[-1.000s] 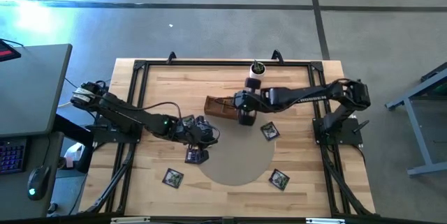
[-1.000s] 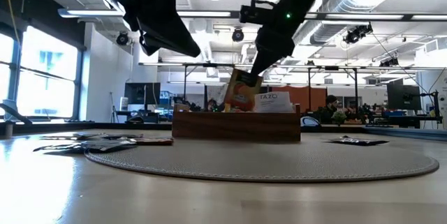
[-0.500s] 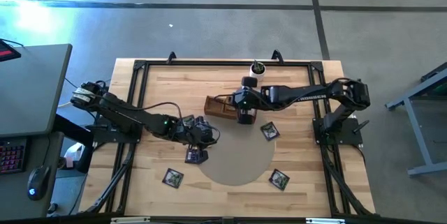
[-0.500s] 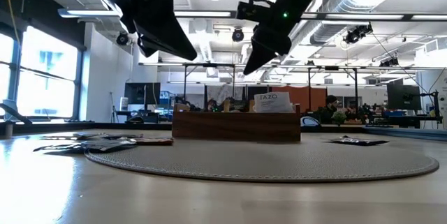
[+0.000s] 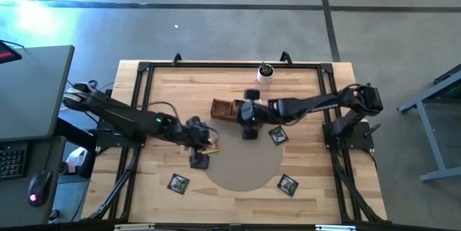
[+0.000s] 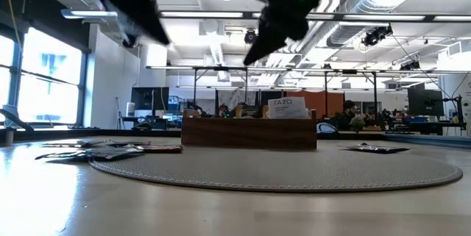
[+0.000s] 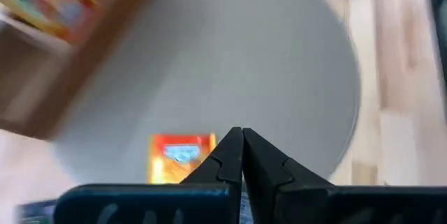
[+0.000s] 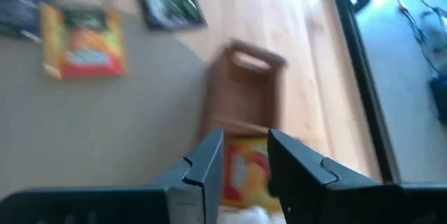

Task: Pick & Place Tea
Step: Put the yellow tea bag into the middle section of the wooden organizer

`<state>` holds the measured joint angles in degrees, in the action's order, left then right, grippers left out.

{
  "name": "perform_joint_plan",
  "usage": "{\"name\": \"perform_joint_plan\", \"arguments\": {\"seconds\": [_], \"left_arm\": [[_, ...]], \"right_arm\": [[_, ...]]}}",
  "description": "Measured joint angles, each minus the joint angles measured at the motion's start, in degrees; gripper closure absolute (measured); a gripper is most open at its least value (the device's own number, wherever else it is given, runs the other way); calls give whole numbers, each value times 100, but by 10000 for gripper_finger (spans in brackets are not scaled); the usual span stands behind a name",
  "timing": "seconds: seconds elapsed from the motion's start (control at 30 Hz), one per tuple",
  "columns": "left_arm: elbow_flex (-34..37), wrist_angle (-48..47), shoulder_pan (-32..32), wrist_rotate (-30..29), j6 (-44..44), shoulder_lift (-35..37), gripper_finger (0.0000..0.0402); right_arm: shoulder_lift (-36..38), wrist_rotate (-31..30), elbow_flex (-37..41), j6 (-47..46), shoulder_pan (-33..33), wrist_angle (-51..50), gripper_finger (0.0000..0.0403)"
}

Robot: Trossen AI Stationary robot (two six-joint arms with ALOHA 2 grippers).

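On the wooden table (image 5: 302,80) the shut, empty left gripper (image 5: 196,128) hangs just beside an orange sachet (image 7: 180,157) at the round mat's (image 5: 248,170) edge, nearer than the right gripper (image 5: 248,119), whose fingers stand apart over the wooden box (image 5: 225,109).

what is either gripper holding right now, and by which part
Nothing. The right gripper is open above the wooden box, with an orange sachet below it. The left gripper is shut with nothing between its fingers.
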<state>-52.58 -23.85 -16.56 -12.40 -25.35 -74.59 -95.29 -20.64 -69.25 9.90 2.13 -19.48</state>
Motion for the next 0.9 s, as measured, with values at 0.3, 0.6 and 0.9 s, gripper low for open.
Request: {"name": "perform_joint_plan", "arguments": {"seconds": [0.3, 0.6, 0.9], "left_arm": [[-32, -2160, 4, -708, -862, 1892, 394], [1043, -2554, 4, -599, -1612, 2395, 394], [1739, -1748, 7, -150, -1874, 2093, 384]], "right_arm": [[-106, 47, 111, -975, 1085, 894, 289], [-1150, -38, 271, -653, 1434, 2194, 289], [-1460, 64, 271, -477, 978, 2408, 289]]}}
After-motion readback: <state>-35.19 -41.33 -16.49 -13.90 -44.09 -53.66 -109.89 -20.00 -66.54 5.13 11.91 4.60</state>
